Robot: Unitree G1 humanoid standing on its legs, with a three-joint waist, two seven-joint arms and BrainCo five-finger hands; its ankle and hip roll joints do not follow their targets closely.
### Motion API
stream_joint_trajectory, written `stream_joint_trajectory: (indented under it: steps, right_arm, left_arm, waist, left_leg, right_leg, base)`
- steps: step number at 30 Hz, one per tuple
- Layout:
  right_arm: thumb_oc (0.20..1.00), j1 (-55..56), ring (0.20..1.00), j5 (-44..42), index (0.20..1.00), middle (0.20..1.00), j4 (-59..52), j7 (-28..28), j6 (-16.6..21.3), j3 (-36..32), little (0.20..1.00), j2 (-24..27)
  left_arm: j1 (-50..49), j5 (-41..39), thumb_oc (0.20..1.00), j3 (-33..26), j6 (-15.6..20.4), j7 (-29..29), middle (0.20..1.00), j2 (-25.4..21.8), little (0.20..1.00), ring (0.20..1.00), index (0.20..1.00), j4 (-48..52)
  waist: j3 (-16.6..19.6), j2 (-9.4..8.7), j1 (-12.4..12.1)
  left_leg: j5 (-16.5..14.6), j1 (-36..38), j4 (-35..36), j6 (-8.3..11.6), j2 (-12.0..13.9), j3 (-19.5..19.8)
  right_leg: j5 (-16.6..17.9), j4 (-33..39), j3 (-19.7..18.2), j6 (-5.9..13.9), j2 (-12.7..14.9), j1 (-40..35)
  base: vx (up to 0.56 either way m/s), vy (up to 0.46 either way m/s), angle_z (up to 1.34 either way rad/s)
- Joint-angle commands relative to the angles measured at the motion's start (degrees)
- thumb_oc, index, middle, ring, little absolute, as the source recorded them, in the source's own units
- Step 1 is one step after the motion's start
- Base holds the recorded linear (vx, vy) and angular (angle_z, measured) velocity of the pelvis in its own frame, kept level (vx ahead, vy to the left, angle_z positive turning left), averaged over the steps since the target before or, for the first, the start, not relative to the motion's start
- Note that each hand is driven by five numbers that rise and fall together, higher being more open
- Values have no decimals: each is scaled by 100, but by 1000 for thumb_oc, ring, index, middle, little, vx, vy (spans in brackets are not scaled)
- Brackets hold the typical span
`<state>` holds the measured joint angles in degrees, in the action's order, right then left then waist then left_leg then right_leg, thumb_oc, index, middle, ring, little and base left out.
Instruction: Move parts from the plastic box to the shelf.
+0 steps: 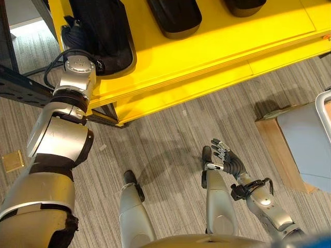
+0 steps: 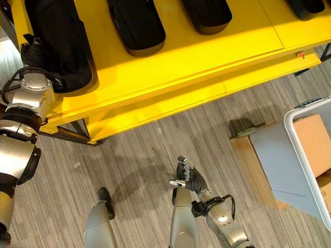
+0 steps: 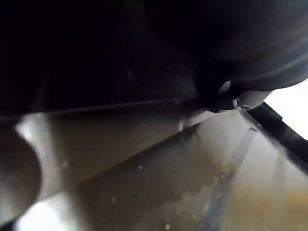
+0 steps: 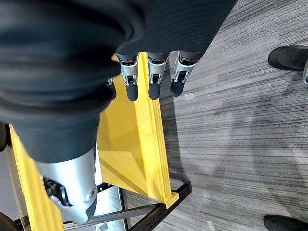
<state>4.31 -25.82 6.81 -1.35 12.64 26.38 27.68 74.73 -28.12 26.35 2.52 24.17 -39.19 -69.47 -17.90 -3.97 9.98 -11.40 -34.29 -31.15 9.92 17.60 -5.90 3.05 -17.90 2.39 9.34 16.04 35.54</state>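
Relaxed, empty silver fingers (image 4: pixel 151 77) of the right hand (image 2: pixel 190 178) are seen above ribbed grey carpet (image 2: pixel 155 155). On the glossy yellow shelf (image 2: pixel 170 59), the left hand (image 1: pixel 77 33) is pressed against a rounded matte-black part (image 1: pixel 106 31); its grip cannot be told.

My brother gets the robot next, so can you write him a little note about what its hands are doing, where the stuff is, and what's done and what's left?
Left hand: reaching onto the yellow shelf at the leftmost black part; its fingers are hidden, so its grip is unclear.
Right hand: low over the floor, open, holding nothing.
Black parts already lie in a row on the shelf.
The plastic box sits to the robot's right on a cardboard box.
Left: free the left hand, then check the box for more parts.
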Motion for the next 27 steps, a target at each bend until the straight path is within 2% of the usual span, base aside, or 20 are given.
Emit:
stream_joint_trajectory:
  steps: [1,11,12,13,27]
  right_arm:
    - [1000,-15,1000,-142,1000,1000,-57,30,159,-174,1000,108]
    - [1000,78,1000,-94,1000,1000,-38,50,115,-179,1000,199]
    - [1000,83,1000,-97,1000,1000,-42,49,119,-181,1000,202]
    - [1000,103,1000,-109,1000,1000,-58,62,110,-189,1000,226]
    - [1000,116,1000,-111,1000,1000,-10,149,112,-216,1000,325]
  left_arm:
    - [739,-150,200,-256,370,107,200,-591,200,200,200,-230]
    - [593,-561,200,-506,421,96,200,-481,200,200,200,-215]
    - [581,-561,335,-511,421,92,335,-470,335,335,335,-211]
    - [573,-570,1000,-516,413,67,1000,-456,1000,1000,1000,-203]
    - [625,-372,1000,-417,387,-4,1000,-545,1000,1000,1000,-240]
  waist:
    - [150,82,-12]
    - [203,96,-32]
    - [203,97,-32]
    - [209,103,-30]
    - [225,131,-58]
  left_leg:
    - [464,99,476,-305,-370,258]
    - [419,-18,402,-307,-380,295]
    - [416,-21,398,-307,-378,292]
    - [412,-35,397,-305,-378,297]
    - [414,-81,318,-299,-351,344]
  right_leg:
    - [-724,-1003,-248,13,-238,-75]
    - [-733,-1061,-272,3,-240,21]
    - [-736,-1068,-277,2,-243,29]
    - [-743,-1076,-283,0,-243,57]
    - [-756,-1167,-296,-14,-266,103]
  base:
    - [0,0,0]
    - [0,0,0]
    - [0,0,0]
    - [0,0,0]
    - [0,0,0]
